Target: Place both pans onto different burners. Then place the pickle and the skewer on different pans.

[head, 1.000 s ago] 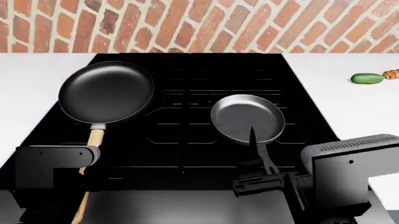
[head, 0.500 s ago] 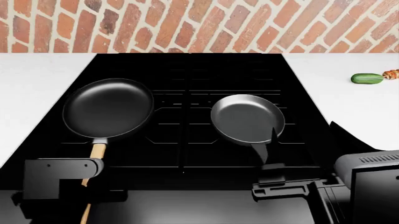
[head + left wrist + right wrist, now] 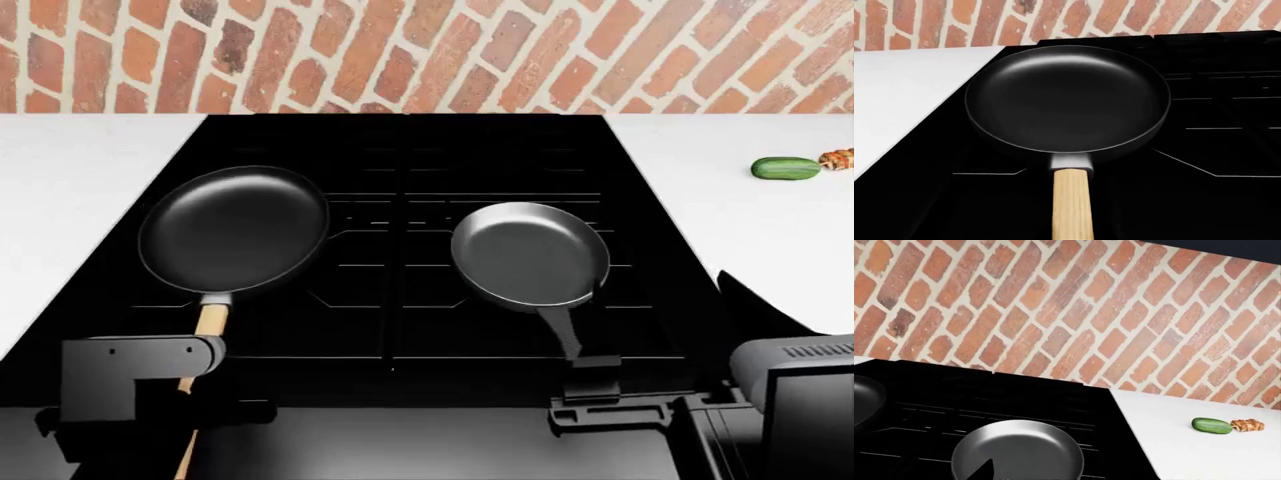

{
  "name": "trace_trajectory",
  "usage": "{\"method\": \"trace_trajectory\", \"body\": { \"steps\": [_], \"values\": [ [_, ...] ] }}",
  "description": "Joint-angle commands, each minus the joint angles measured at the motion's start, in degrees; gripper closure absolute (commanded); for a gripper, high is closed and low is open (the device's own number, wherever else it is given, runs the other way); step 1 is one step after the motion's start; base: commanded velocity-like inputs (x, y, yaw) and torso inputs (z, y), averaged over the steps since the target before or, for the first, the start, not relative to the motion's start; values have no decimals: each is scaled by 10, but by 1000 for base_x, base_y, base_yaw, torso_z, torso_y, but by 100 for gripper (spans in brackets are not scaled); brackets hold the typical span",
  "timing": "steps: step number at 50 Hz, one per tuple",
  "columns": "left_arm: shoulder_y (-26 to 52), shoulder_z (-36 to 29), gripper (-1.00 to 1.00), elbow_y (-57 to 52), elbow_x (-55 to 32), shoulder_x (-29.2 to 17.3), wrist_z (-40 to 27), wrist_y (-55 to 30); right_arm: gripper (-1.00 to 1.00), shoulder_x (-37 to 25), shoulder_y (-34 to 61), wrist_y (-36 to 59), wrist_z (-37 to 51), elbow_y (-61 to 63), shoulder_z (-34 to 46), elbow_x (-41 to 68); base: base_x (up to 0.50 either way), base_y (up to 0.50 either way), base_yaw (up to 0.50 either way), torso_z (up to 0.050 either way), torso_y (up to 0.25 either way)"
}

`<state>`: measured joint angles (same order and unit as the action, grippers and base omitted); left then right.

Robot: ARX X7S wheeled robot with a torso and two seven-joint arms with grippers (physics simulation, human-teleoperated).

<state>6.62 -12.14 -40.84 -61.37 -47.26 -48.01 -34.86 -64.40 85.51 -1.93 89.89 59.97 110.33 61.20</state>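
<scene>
A red-brown brick wall (image 3: 441, 55) runs along the back, and below it a flat white worktop (image 3: 747, 230) spreads to either side of a wide black stove top (image 3: 400, 150) with grated burners (image 3: 400, 240).

The matte black round frying pan with the long light wooden handle (image 3: 234, 228) sits on the stove's left side, its bowl over a left burner and its handle pointing back toward the robot. The left gripper (image 3: 187, 385) is a dark block low in the head view, right at the wooden handle; the handle passes behind or through it. The jaws are hidden by the arm's housing, and the left wrist view shows only the pan (image 3: 1066, 97) and its handle, so I cannot tell whether they are closed on the handle or parted.

The smaller grey-silver round frying pan with a dark metal handle (image 3: 530, 255) rests on a burner right of centre, well apart from the black pan. Its handle points toward the right gripper (image 3: 594, 385), which sits at the handle's end. Whether those jaws clamp it is also unclear from here.

Far right on the worktop, near the wall, lies the small smooth green pickle (image 3: 785, 168), with the short orange-brown meat skewer (image 3: 837, 158) just beside it.
</scene>
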Motion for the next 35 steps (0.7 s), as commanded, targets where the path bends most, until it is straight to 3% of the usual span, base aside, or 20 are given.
{"method": "trace_trajectory", "body": {
  "steps": [1,11,23,35],
  "values": [
    [3,12,-100,9,28,2,-3,3,-100,1,-15,4,1,0,-13,-1,0,0,0,0,0],
    [-11,37,-100,-43,19,-20,-18,16,-100,7,-25,13,1,0,-30,7,0,0,0,0,0],
    [-38,114,-100,-130,-5,-49,-53,63,-100,10,-23,14,1,0,-32,9,0,0,0,0,0],
    [-37,114,-100,-153,36,-30,-24,97,-100,10,7,-8,1,0,28,-65,-46,0,0,0,0]
  ]
}}
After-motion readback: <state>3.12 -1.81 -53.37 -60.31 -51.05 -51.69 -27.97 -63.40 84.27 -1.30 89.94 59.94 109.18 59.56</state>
